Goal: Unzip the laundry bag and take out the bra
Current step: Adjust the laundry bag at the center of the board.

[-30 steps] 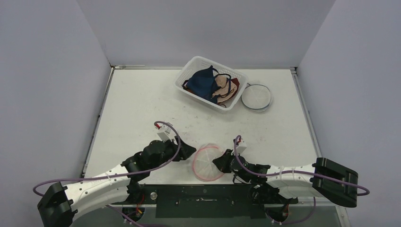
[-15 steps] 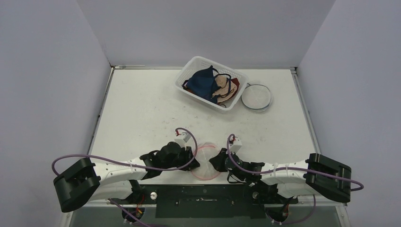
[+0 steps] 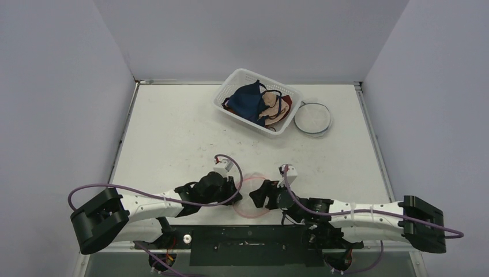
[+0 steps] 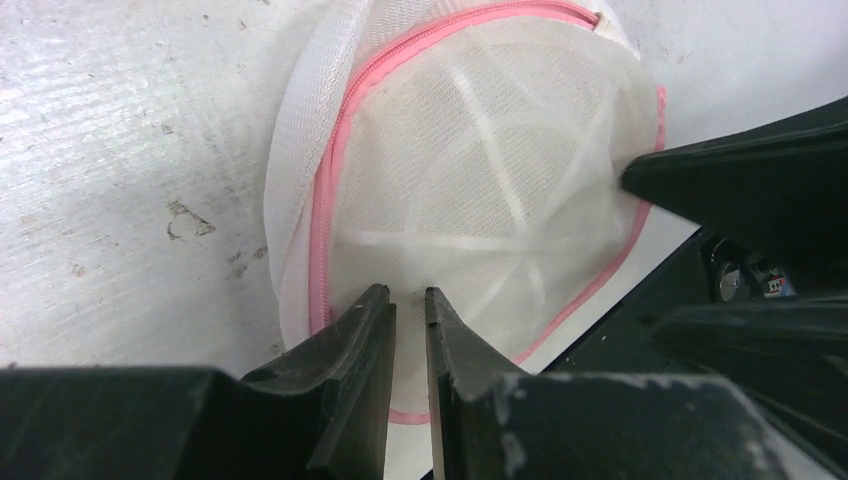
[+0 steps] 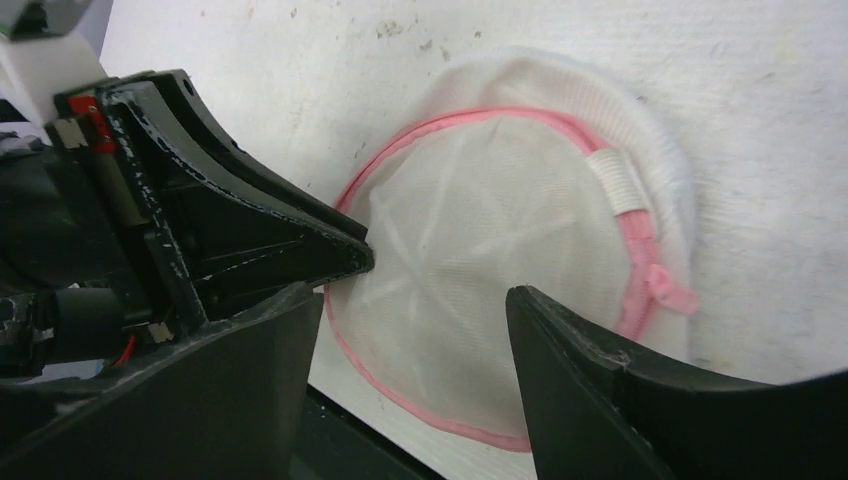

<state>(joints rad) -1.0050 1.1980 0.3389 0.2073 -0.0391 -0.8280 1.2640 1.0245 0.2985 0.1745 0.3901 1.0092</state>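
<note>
The laundry bag (image 3: 247,206) is a round white mesh pouch with a pink zipper, lying flat at the table's near edge between the two arms. In the left wrist view the bag (image 4: 480,180) fills the frame, and my left gripper (image 4: 410,295) is closed to a thin slit with nothing between the fingers. My right gripper (image 5: 415,295) stands open over the bag (image 5: 480,230), touching nothing. The pink zipper pull (image 5: 670,290) lies at the bag's far side beside the right finger. The zipper looks closed. The bra is hidden.
A white basket (image 3: 222,99) with navy, peach and red garments sits at the back of the table. A round white disc with a dark rim (image 3: 313,118) lies to its right. The black base plate (image 3: 248,242) runs just below the bag's near edge.
The left arm swung in to the bag's left side and its jaws closed above the mesh. The right gripper, shut before, has opened and shifted slightly left over the bag.
</note>
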